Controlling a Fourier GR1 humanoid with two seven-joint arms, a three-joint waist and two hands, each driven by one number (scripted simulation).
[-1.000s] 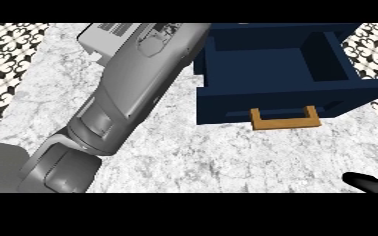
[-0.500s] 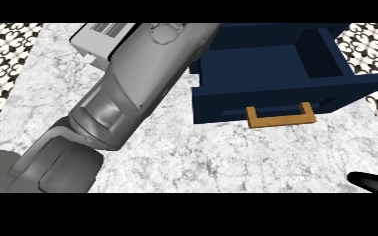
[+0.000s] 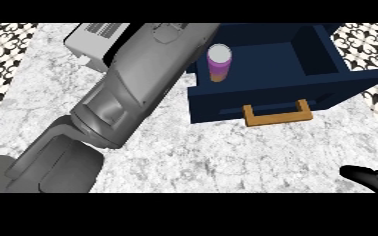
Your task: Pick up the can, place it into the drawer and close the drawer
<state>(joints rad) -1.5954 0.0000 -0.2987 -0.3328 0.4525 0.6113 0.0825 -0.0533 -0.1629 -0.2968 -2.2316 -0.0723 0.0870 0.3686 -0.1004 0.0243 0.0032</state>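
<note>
The can, purple fading to orange with a white top, stands upright inside the open navy drawer, near its left wall. My left forearm stretches from the lower left up to the picture's top edge, right beside the can. No left hand shows, and no fingers are seen on the can. The drawer's orange-brown handle faces me. A black part of my right hand shows at the lower right edge, low over the counter.
A white and grey appliance sits at the back left, partly behind my forearm. The marble counter spreads in front of the drawer. Patterned tiles line the far left and right edges.
The can has come into view inside the drawer; before, it was not there. My left forearm's far end has shifted to the right, over the drawer's left side. The right hand has moved slightly further into view.
</note>
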